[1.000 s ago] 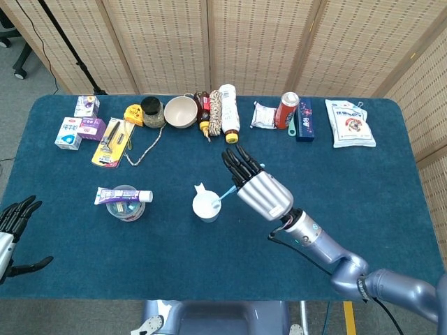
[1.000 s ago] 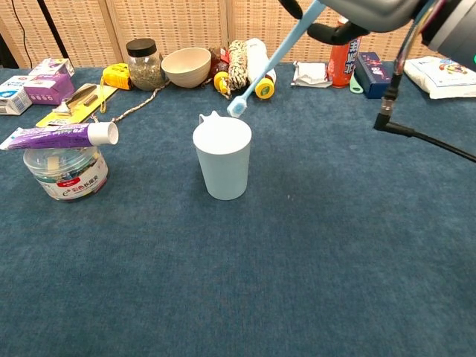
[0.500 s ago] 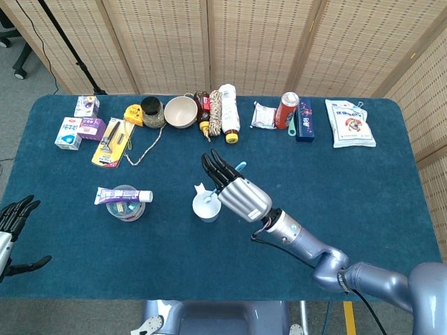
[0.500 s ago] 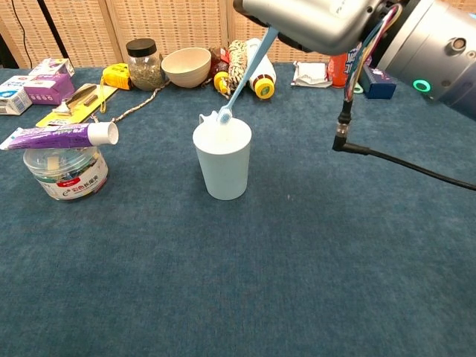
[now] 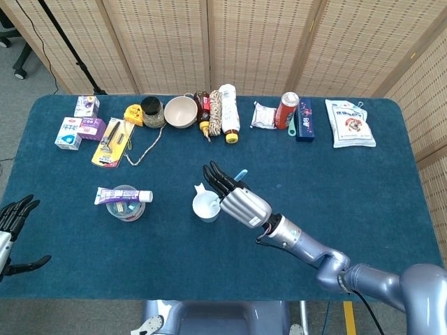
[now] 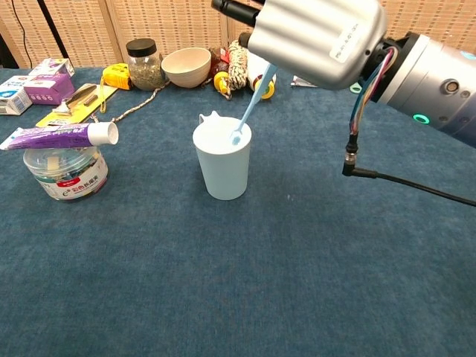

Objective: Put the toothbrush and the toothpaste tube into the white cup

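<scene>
A: Toothbrush [image 6: 249,111] status?

B: The right hand [image 6: 316,37] grips its handle; the head sits just inside the white cup [image 6: 222,160] rim.

A: Risk?

B: A tilted release may tip the cup. The toothpaste tube [image 6: 59,135] lies on the jar [image 6: 65,172]; the left hand [image 5: 14,216] holds nothing, fingers apart.

Clutter along the table's far edge, beyond the right hand [image 5: 241,202].
A beige bowl [image 5: 181,111], dark-lidded jar [image 5: 151,109] and red can [image 5: 287,110] stand there; a clear tub [image 5: 126,204] sits well off to the hand's left, with what looks like small boxes [image 5: 79,129] farther still.
</scene>
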`<state>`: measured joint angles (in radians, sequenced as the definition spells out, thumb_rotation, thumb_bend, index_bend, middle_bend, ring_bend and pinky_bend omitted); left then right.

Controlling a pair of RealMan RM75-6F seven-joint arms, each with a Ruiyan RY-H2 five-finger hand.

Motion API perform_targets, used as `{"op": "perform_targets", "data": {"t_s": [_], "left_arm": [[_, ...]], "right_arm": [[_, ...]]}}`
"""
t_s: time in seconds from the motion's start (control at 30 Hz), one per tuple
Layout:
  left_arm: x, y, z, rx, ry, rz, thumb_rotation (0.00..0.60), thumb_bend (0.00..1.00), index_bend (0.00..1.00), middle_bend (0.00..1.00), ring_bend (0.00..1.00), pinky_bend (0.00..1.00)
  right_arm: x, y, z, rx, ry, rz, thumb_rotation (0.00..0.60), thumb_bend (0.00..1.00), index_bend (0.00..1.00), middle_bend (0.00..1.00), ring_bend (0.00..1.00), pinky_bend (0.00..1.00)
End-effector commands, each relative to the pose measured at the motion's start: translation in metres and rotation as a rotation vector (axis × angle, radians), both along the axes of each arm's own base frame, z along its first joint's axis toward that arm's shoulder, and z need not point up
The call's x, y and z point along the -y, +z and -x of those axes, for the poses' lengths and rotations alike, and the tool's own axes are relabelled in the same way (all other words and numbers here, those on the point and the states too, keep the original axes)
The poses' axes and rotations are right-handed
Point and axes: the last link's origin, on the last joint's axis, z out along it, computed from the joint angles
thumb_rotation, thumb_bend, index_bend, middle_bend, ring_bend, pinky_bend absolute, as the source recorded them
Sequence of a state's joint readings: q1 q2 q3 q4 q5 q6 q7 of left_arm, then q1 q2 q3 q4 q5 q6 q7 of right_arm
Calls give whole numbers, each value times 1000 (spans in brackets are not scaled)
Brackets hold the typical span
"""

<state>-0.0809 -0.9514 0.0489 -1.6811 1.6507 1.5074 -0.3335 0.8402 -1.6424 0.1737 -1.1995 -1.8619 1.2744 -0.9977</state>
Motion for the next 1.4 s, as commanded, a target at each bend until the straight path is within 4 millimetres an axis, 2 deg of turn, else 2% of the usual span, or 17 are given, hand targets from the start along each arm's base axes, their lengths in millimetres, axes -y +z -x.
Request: {"op": "perform_targets", "data": {"t_s": [0.03, 0.1, 0.2, 0.4, 0.47, 0.6, 0.77, 0.83, 0.97, 1.1, 1.2, 1.3, 1.4], "left_arm": [[0, 0, 0, -2, 1, 3, 600, 6, 0, 0, 0, 0], [0, -1, 0, -3, 0, 3, 600, 5, 0, 0, 0, 0], [0, -1, 0, -4, 1, 3, 600, 6, 0, 0, 0, 0], [0, -1, 0, -5, 0, 5, 600, 5, 0, 0, 0, 0], [0, -1, 0, -7, -3, 9, 600, 5, 0, 0, 0, 0], [-1, -1, 1, -4, 1, 8, 600, 6, 0, 0, 0, 0], [-4, -1, 2, -6, -9, 2, 600, 6, 0, 0, 0, 0], [-6, -2, 1, -7, -23, 0, 600, 6, 0, 0, 0, 0], [-7, -7, 0, -18, -36, 14, 600, 5, 0, 0, 0, 0], [-10, -12, 0, -47, -44, 32, 600, 5, 0, 0, 0, 0], [-15, -14, 1, -108, -63, 41, 600, 6, 0, 0, 0, 0], [-21, -16, -1, -137, -82, 43, 600, 6, 0, 0, 0, 0], [-27, -18, -3, -161, -104, 46, 600, 6, 0, 0, 0, 0]], "right_arm": [[0, -2, 0, -3, 2, 11, 600, 486, 289, 91, 0, 22], [-1, -2, -1, -3, -2, 10, 600, 486, 212, 83, 0, 20], [-1, -1, -1, 3, -8, 12, 600, 486, 163, 76, 0, 19], [-5, 4, -1, 26, -14, 9, 600, 486, 134, 76, 0, 16], [-6, 11, -1, 48, -11, 21, 600, 486, 134, 76, 0, 16], [-8, 43, 5, 155, -39, 27, 600, 486, 124, 70, 0, 16], [-6, 91, 35, 342, -144, -41, 600, 464, 102, 57, 0, 9], [-3, 112, 59, 433, -217, -91, 600, 419, 92, 48, 0, 1], [-2, 133, 104, 539, -379, -172, 600, 325, 51, 12, 0, 0], [-15, 139, 143, 622, -565, -301, 600, 306, 0, 1, 0, 0], [-36, 138, 167, 652, -658, -381, 600, 195, 0, 0, 0, 0], [-53, 136, 187, 655, -751, -405, 600, 31, 0, 0, 0, 0], [-71, 133, 205, 632, -862, -406, 600, 0, 0, 0, 0, 0]]}}
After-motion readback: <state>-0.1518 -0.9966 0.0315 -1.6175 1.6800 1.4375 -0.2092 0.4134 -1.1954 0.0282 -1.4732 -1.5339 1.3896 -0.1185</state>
